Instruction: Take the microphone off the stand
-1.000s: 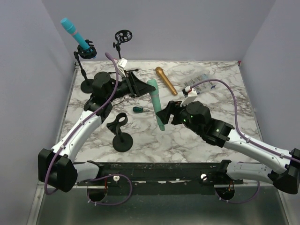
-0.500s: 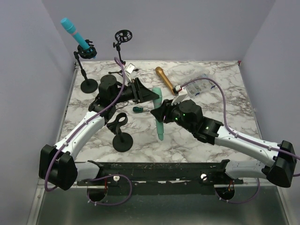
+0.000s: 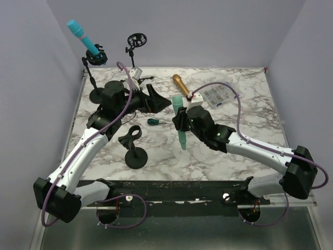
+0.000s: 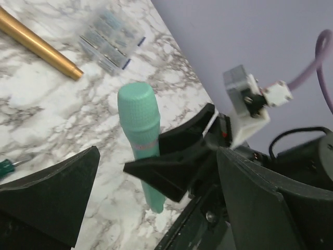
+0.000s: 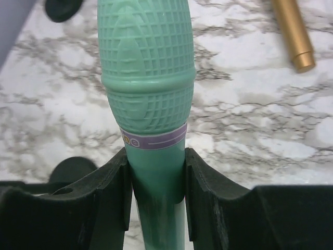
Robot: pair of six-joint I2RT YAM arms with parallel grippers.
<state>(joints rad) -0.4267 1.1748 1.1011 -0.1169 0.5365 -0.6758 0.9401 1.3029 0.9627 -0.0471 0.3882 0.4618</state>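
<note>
Over the marble counter [image 3: 250,140], the left claw [image 3: 157,99] gapes wide just beside the green microphone [image 4: 137,117]. The right claw [image 5: 156,179] pinches it upright below its head, clear of the empty stand [image 3: 136,157]. A careless swing could knock it loose, dropping it by the gold microphone [image 3: 184,89].

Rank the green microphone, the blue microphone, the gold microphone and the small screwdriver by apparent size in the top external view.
1. green microphone and blue microphone: they look alike, and both are raised toward the camera, so they are left unranked.
2. gold microphone, partly hidden.
3. screwdriver.
</note>
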